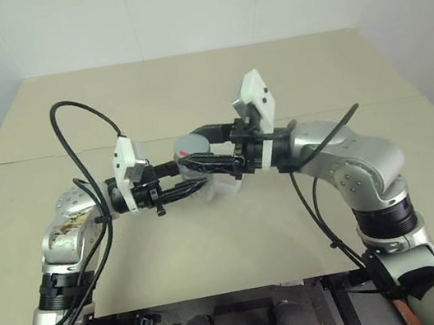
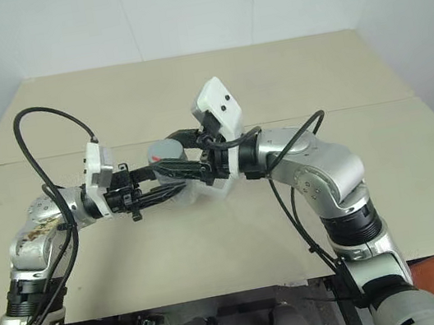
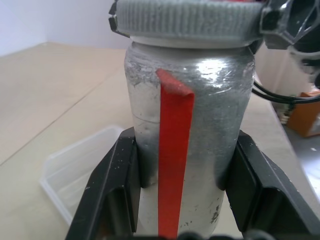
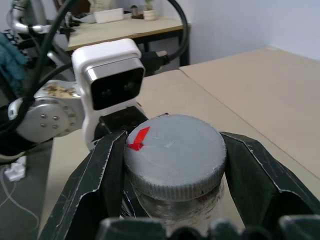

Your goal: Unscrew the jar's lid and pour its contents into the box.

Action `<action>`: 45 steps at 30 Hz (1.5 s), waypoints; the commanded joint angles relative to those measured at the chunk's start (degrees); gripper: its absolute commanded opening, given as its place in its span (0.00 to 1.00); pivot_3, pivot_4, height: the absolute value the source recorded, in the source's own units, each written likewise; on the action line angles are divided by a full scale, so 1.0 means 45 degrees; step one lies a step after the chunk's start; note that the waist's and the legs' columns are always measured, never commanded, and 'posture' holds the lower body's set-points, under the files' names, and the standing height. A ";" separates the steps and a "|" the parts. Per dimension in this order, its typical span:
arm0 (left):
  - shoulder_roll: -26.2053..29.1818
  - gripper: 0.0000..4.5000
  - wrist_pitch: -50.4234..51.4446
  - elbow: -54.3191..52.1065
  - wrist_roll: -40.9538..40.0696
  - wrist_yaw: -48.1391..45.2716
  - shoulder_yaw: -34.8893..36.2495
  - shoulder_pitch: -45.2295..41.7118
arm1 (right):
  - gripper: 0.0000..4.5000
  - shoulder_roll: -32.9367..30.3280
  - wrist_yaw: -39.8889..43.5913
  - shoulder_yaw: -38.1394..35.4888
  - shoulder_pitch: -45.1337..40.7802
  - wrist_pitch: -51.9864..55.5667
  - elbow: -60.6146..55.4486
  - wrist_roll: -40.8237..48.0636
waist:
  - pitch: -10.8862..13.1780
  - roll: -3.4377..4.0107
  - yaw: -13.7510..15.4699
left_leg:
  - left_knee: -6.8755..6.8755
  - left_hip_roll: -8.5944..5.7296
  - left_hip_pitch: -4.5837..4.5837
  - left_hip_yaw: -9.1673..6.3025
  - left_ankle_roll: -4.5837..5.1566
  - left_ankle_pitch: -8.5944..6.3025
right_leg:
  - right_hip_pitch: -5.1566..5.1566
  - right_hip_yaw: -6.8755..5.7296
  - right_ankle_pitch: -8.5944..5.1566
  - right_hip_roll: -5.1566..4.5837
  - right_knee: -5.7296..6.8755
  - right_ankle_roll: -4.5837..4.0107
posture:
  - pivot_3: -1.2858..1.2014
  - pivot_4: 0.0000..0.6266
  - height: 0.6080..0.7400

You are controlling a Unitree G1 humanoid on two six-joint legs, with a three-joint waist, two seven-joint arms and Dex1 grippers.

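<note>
Your jar [image 3: 187,130] sits at the centre of the head views, lifted off the table, a silvery can-like cylinder with a red stripe down its side. It looks stiff and light, but the shiny wall is probably slick, so trust a squeeze across the body rather than friction alone. The lid [image 4: 172,150] is still on, grey, with a ribbed edge (that ribbing is your best purchase for twisting) and a small red mark on top.

Your left gripper [image 3: 182,200] is clamped on the jar's lower body, one black finger each side of the stripe. Your right gripper [image 4: 172,165] has its fingers pressed on opposite sides of the lid's rim, so the twist is the step in hand, I judge. Keep the jar upright while you turn; the contents are hidden inside.

The box [image 3: 80,170] lies just below and beside the jar, a thin clear tray that likely slides easily on the tan table [image 1: 213,238].
</note>
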 commanded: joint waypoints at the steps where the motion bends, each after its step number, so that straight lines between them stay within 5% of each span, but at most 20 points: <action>1: 0.0341 0.44 0.0251 -0.0218 -0.0416 -0.1425 -0.0479 0.0246 | 0.62 -0.0335 0.0224 -0.1384 -0.0695 -0.0541 -0.0414 0.0533 | 0.0000 0.0000 0.0001 | 0.0000 0.0000 0.0000 -0.0001 0.0000 0.0000 | -0.0001 0.0000 0.0000 0.0000 0.0000 0.0000 | 0.52 0.24 1.00; 18: 0.1166 0.44 -0.0275 0.0089 -0.0110 -0.4017 -0.1550 -0.0040 | 0.62 -0.1908 0.2906 -0.2121 -0.0334 -0.1280 -0.0144 0.2625 | 0.0000 -0.0001 0.0020 | 0.0000 -0.0003 0.0000 0.0012 0.0001 0.0000 | 0.0004 0.0002 0.0000 0.0000 -0.0018 0.0001 | 0.52 0.24 1.00; 25: 0.0987 0.44 -0.0500 0.0199 0.0002 -0.3675 -0.1220 -0.0115 | 0.62 -0.2211 0.3160 -0.2115 -0.0407 -0.1879 0.0328 0.1826 | 0.0000 0.0000 0.0006 | 0.0002 0.0007 0.0002 0.0017 0.0001 0.0000 | -0.0001 0.0003 -0.0001 0.0008 -0.0024 0.0000 | 0.52 0.24 1.00; 34: 0.0704 0.44 -0.0744 0.0110 -0.0064 -0.0840 0.0605 -0.0267 | 0.62 -0.1583 -0.1716 -0.2293 0.0832 -0.1967 0.1299 -0.1664 | 0.0000 -0.0001 0.0011 | 0.0003 0.0004 0.0001 0.0009 0.0000 0.0000 | -0.0003 0.0003 -0.0001 0.0002 -0.0008 0.0000 | 0.52 0.24 1.00; 45: -0.0550 0.44 -0.1480 0.0448 0.2472 0.5093 0.1240 -0.0671 | 0.62 -0.0556 -0.6061 -0.1974 0.3052 -0.1786 0.2905 -0.4895 | -0.0001 -0.0001 0.0022 | 0.0003 -0.0004 -0.0004 0.0014 -0.0003 0.0002 | -0.0001 0.0003 0.0000 -0.0004 -0.0010 0.0000 | 0.52 0.24 1.00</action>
